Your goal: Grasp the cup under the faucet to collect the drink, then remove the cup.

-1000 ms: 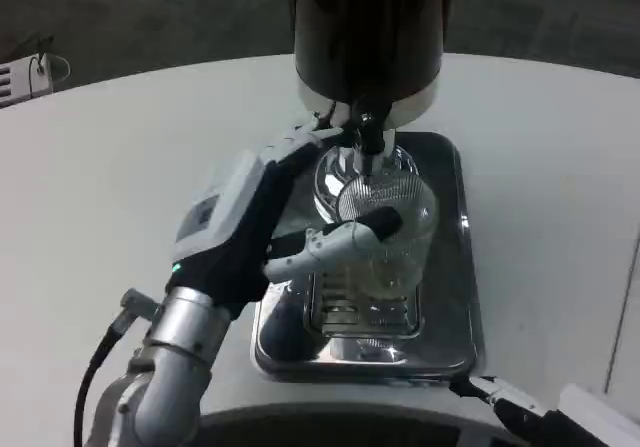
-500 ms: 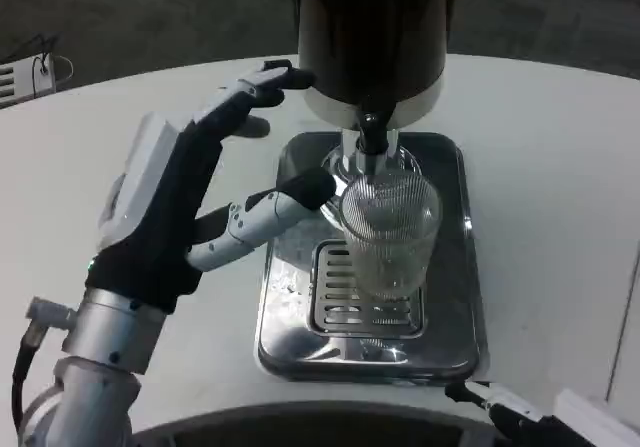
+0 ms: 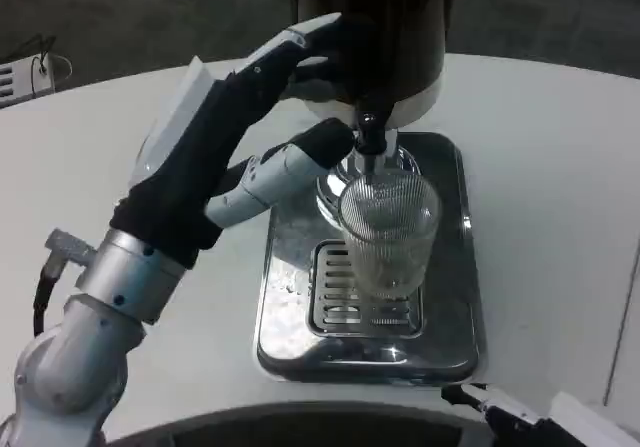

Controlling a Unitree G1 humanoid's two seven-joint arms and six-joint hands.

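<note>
Clear ribbed glass, one cup, stands upright on the slotted grate of one shiny steel drip tray, directly under the single small black faucet of one dark cylindrical drink dispenser. The left hand is raised beside the dispenser, holding nothing, its fingers spread apart; the upper fingers reach to the dispenser's body and the thumb tip lies next to the faucet, just above the cup's rim. Whether they touch cannot be told. Only an edge of the right hand shows at the bottom; its state cannot be told. One white table carries the tray.

head view, high, facing down, table close
</note>
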